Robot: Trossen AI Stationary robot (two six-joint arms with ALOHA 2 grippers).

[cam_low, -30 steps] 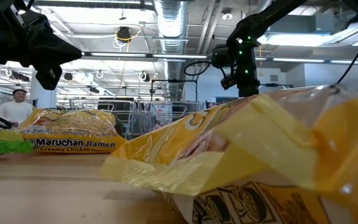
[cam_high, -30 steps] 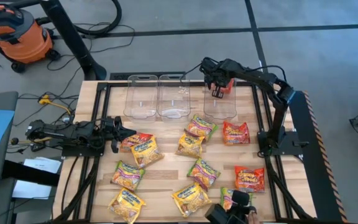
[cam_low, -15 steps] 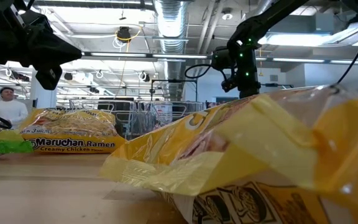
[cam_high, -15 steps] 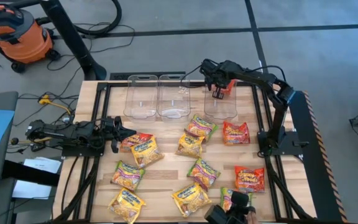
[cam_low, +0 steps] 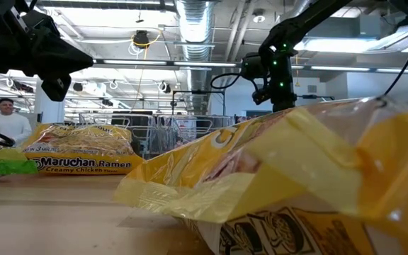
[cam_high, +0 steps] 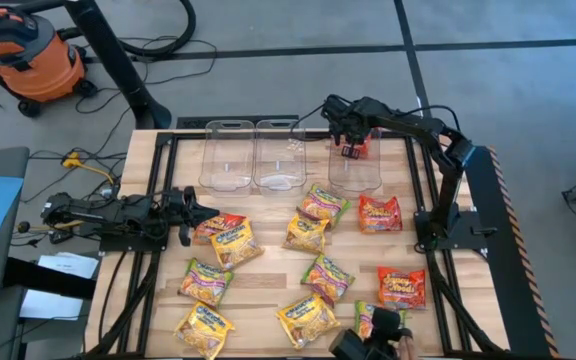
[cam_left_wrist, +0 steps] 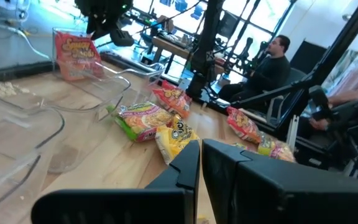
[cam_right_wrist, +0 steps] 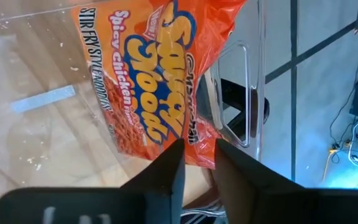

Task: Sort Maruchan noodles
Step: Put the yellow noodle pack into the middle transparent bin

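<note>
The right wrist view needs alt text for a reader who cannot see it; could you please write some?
An orange Spicy Chicken noodle packet stands in a clear plastic bin, just beyond the right pincer, whose two dark fingers stand slightly apart at the packet's lower edge. Wooden tabletop shows through the bin, with grey floor past its handle.

Even overhead light fell on the desk (cam_high: 268,290), casting soft shadows. Ceiling lights (cam_low: 346,44) glared brightly, and the nearest yellow packet (cam_low: 296,184) was blurred.
</note>
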